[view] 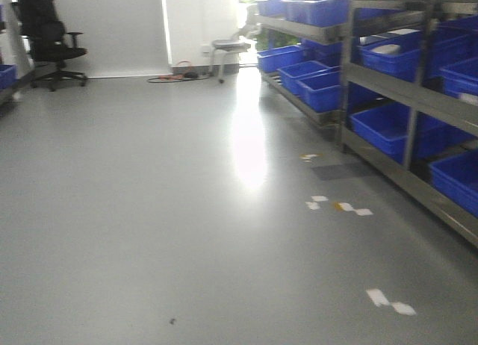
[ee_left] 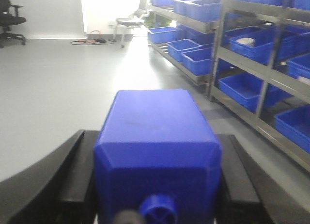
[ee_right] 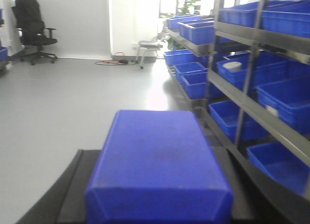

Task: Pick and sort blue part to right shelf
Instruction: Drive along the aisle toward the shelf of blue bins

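Within the closed grasp of your right gripper (ee_right: 155, 153) lies the deep-blue bevelled plastic block (ee_right: 157, 185), held lengthwise, presumably for steadiness in transit. Your left gripper (ee_left: 157, 146) is clamped on a similar blue block with a round stud (ee_left: 155, 117), not the target. To the right stands the stainless-steel rack of blue plastic bins (view: 396, 89), seemingly beyond reach.

The blue part (ee_right: 159, 161) is held in the right gripper (bevelled end nearest), to the left of the steel-framed right shelf (ee_right: 248, 88).
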Available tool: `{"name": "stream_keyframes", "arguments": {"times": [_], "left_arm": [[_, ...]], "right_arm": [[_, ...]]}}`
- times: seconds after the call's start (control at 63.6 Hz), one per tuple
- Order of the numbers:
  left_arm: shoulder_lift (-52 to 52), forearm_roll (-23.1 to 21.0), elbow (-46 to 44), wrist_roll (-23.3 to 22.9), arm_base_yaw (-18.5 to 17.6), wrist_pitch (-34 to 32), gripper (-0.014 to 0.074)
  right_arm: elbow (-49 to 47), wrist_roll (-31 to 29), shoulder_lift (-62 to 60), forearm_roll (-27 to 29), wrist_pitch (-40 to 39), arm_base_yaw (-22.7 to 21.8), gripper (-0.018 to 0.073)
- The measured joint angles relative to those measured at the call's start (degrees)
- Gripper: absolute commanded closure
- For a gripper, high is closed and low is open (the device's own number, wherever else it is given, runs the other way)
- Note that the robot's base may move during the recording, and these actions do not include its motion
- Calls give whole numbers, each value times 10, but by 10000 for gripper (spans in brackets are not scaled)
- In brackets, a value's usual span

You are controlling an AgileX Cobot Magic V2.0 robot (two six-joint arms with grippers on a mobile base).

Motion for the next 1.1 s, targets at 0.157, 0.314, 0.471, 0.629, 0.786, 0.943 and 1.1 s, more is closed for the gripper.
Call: {"name": "stream_keyframes", "arguments": {"times": [0.157, 0.314, 0.471, 0.629, 0.786, 0.943, 1.1], "left_arm": [[0, 0, 0, 0, 0, 0, 191], [0, 0, 0, 0, 0, 0, 190], [0, 0, 0, 0, 0, 0, 191], [0, 0, 0, 0, 0, 0, 190], [0, 0, 0, 0, 0, 0, 191], [0, 0, 0, 0, 0, 0, 191], [0, 0, 0, 0, 0, 0, 191]], "right_arm": [[0, 0, 0, 0, 0, 0, 129], [0, 0, 0, 0, 0, 0, 129], [0, 0, 0, 0, 0, 0, 129], [0, 0, 0, 0, 0, 0, 129], [0, 0, 0, 0, 0, 0, 129], [0, 0, 0, 0, 0, 0, 129], [0, 0, 0, 0, 0, 0, 129]]}}
